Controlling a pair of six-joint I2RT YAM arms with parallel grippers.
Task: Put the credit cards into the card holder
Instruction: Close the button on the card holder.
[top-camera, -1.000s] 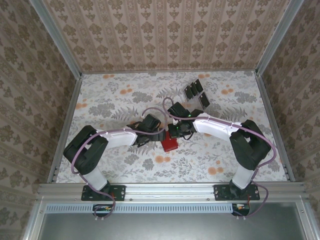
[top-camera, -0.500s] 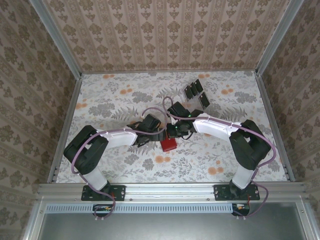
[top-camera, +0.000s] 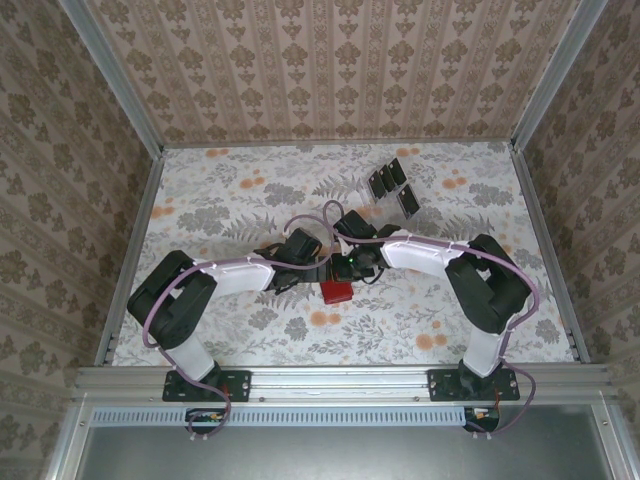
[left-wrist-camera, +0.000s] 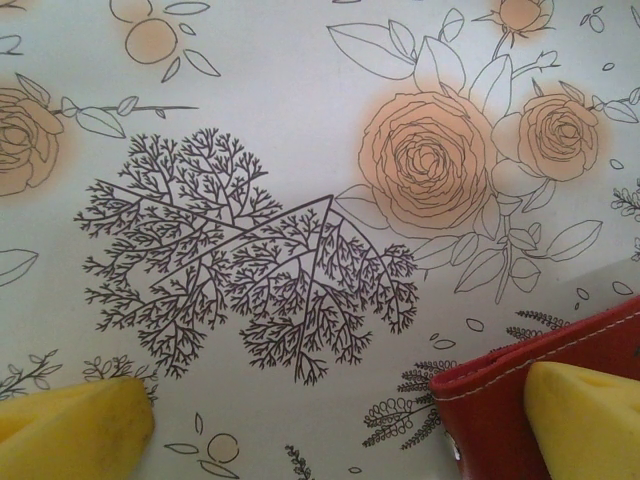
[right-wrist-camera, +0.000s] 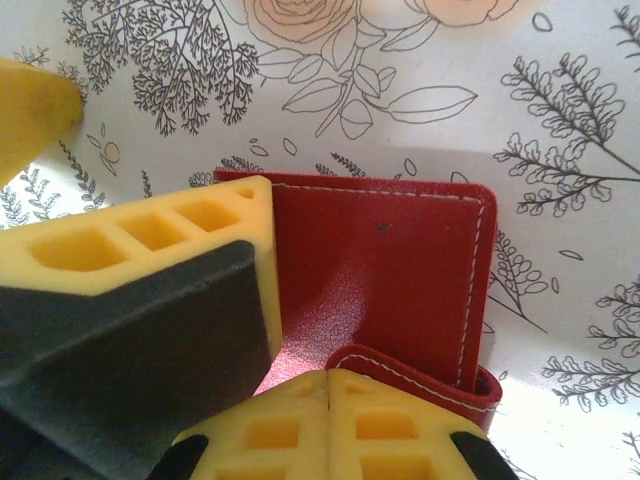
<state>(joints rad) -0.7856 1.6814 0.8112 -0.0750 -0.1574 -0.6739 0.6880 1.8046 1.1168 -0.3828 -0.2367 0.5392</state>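
The table (top-camera: 250, 200) is covered with a pale cloth printed with grey foliage and orange roses; close up, the print shows a fern-like sprig (left-wrist-camera: 240, 270) and a line-drawn rose (left-wrist-camera: 425, 160). Behind the table stands a back wall (top-camera: 340, 70), and a left wall (top-camera: 50, 200) and right wall (top-camera: 605, 200) flank it, all papered in a beige-brown damask stripe. Aluminium posts (top-camera: 112, 75) rise from the table's rear corners. An aluminium rail (top-camera: 340, 378) runs along the table's near edge, with a grey slotted strip (top-camera: 340, 415) just in front. The light is soft and even.
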